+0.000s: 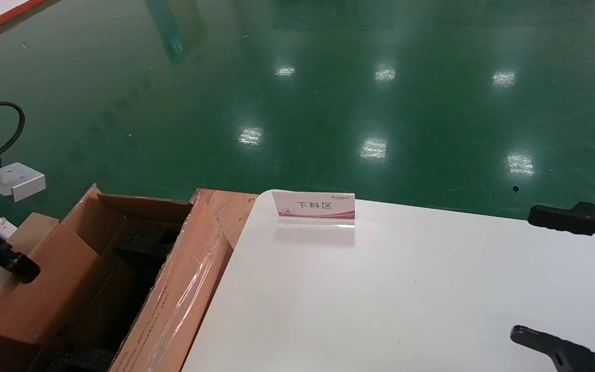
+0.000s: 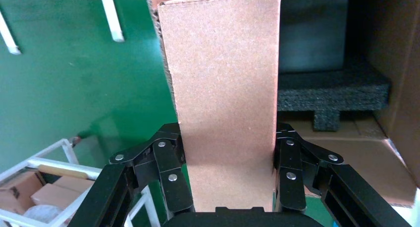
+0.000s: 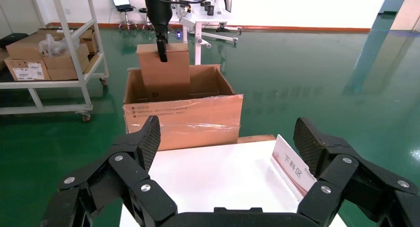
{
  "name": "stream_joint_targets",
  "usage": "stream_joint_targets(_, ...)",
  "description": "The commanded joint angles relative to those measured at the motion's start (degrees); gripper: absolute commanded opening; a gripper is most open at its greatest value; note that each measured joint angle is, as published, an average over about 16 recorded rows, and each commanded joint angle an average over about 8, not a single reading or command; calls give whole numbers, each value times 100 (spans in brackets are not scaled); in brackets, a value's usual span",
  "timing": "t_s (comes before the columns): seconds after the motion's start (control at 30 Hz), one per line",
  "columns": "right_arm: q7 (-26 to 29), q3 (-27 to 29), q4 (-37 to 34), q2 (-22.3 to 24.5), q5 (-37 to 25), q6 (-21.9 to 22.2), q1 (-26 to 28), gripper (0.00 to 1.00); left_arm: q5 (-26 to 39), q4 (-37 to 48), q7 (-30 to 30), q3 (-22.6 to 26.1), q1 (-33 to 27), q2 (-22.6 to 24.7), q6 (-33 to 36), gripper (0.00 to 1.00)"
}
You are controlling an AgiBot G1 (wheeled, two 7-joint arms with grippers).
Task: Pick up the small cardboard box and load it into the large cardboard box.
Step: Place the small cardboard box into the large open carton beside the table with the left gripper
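My left gripper (image 2: 228,138) is shut on the small cardboard box (image 2: 223,78), a plain orange-brown carton held upright by its two sides. In the right wrist view the small cardboard box (image 3: 163,71) stands partly down inside the large cardboard box (image 3: 183,118), its top above the rim. In the head view the small box (image 1: 55,289) is at the far left, inside the large box (image 1: 184,289), which has a film-covered flap. Black foam (image 2: 332,90) lies inside. My right gripper (image 1: 540,279) is open and empty over the white table's right side.
A white table (image 1: 406,289) carries a small sign card (image 1: 315,205) near its far edge. A wooden surface (image 1: 228,206) sits between table and large box. A white shelf trolley (image 3: 44,53) with several cartons stands beyond the box. Green floor lies all around.
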Motion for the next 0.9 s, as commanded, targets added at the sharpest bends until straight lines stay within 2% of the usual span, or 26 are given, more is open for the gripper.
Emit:
stream_joint_targets(0.03, 0, -1, 0, 0, 0, 0, 0, 100, 62, -7, -22, 5, 10, 4, -26, 0)
stream_joint_targets(0.9, -4, -9, 0, 4, 6, 4, 2, 100, 399, 32, -131, 15, 391, 15, -550, 0)
